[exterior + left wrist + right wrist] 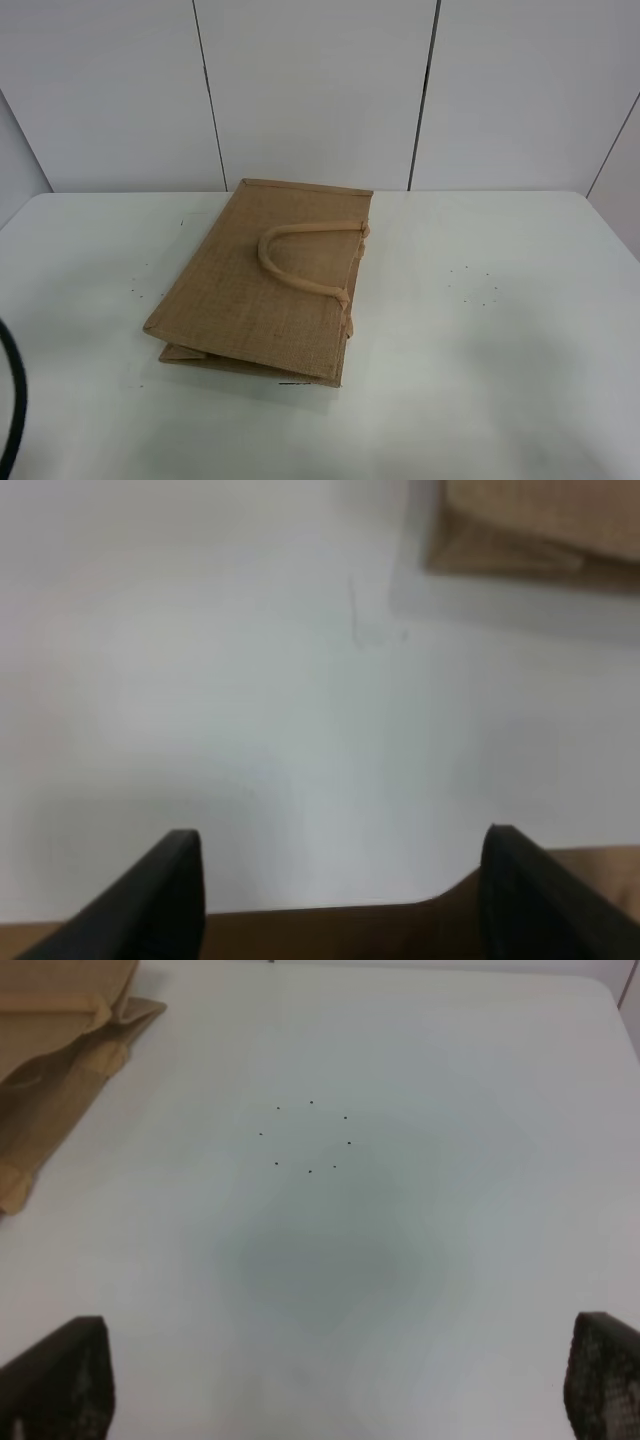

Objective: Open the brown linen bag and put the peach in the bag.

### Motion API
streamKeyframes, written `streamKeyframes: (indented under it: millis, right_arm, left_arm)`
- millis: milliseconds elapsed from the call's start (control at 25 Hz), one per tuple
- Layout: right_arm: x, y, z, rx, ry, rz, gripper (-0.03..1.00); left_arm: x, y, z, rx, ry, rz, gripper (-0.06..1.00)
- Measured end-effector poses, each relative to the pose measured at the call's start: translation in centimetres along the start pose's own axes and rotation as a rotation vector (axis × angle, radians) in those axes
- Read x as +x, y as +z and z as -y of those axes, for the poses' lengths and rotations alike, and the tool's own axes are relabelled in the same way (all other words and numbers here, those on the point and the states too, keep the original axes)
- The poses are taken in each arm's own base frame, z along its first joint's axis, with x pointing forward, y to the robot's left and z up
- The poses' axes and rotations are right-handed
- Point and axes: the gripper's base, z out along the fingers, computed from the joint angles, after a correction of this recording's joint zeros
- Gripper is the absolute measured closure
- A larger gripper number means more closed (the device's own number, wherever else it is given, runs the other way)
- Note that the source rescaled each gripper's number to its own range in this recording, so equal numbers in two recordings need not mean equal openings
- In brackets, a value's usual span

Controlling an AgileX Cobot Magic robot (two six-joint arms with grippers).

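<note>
The brown linen bag (265, 285) lies flat and folded shut on the white table (480, 340), with one light-tan loop handle (290, 262) on its upper face. A corner of the bag shows in the left wrist view (540, 525) and its edge in the right wrist view (55, 1050). The peach is not in any view. My left gripper (342, 840) is open and empty over bare table, apart from the bag. My right gripper (340, 1325) is open wide and empty over the table, to the right of the bag. Neither gripper shows in the exterior high view.
A ring of small black dots (308, 1140) marks the table right of the bag, also in the exterior high view (472, 283). A black cable (14, 400) curves at the lower left. White wall panels (320, 90) stand behind the table.
</note>
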Motion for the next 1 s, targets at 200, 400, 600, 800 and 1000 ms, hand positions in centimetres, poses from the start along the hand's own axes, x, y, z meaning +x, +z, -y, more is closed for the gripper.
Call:
streamKeyframes:
  millis: [200,400,600,800,1000]
  right_arm:
    - [0.0,0.0,0.0,-0.001,0.000,0.000,-0.03]
    - [0.0,0.0,0.0,-0.001,0.000,0.000,-0.03]
    - [0.0,0.0,0.0,-0.001,0.000,0.000,-0.03]
    - [0.0,0.0,0.0,-0.001,0.000,0.000,-0.03]
    - [0.0,0.0,0.0,-0.001,0.000,0.000,-0.03]
  left_arm:
    - [1.7,-1.0,0.0,0.006,0.028,0.077,0.10]
    - [2.4,-1.6,0.0,0.009,0.035,0.144,0.10]
    - [3.7,-2.7,-0.1,0.012,0.037,0.264,0.10]
    - [4.7,-3.3,-0.1,0.016,0.038,0.334,0.10]
    - [4.7,-3.2,-0.1,0.016,0.038,0.333,0.10]
